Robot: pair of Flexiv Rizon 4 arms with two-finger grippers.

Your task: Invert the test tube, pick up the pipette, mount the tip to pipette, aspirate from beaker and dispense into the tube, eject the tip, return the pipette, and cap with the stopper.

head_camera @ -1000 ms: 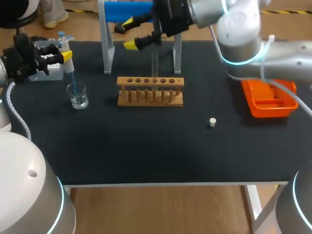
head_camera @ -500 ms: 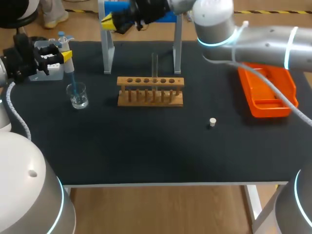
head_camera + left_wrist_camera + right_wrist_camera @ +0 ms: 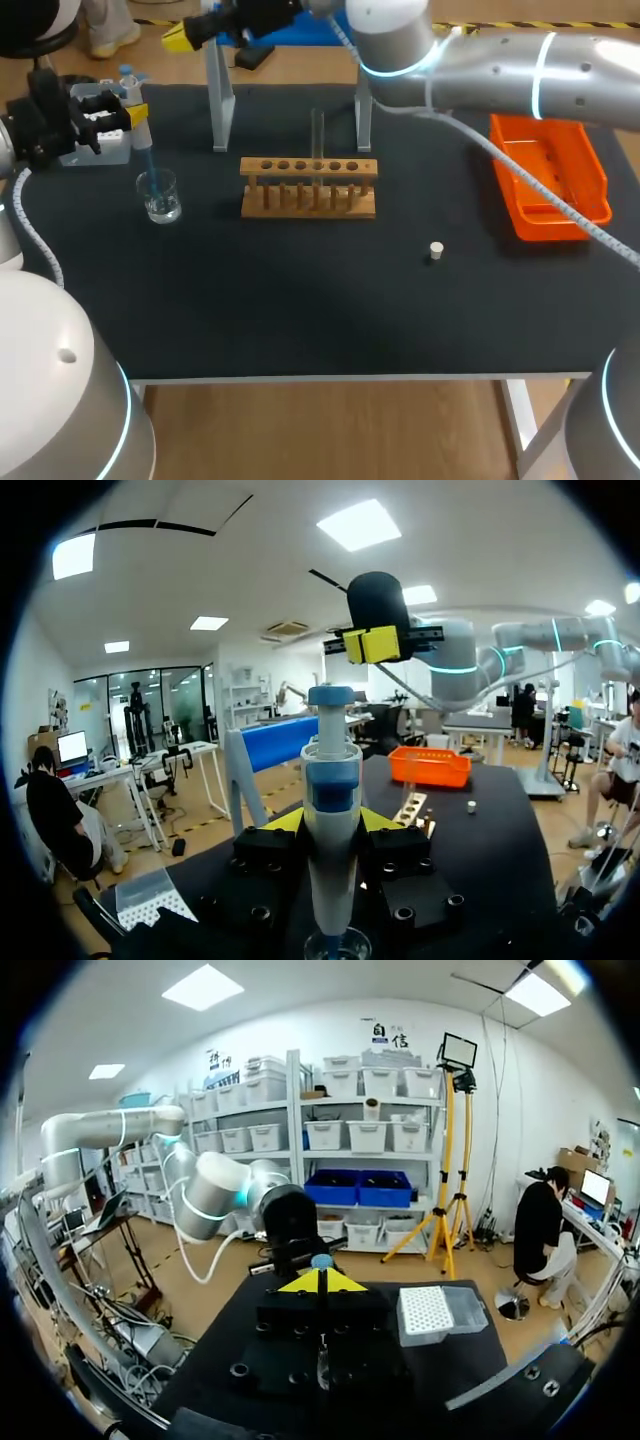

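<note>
Pipette (image 3: 331, 780) pinched in left end effector (image 3: 325, 822), tip down in beaker (image 3: 158, 195); right end effector (image 3: 185, 33), fingers pressed together, hovers near; risk: arms clash, pipette jolts, beaker tips.

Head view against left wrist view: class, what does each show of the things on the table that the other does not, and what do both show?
Only the head view plainly shows the test tube standing upright in the wooden rack; in the wrist view the rack is too small to tell. Only the left wrist view shows both yellow fingers of the left gripper against the pipette, one on each side. Both show the pipette over the beaker, the rack, the white stopper, the orange tray and the raised right gripper.
</note>
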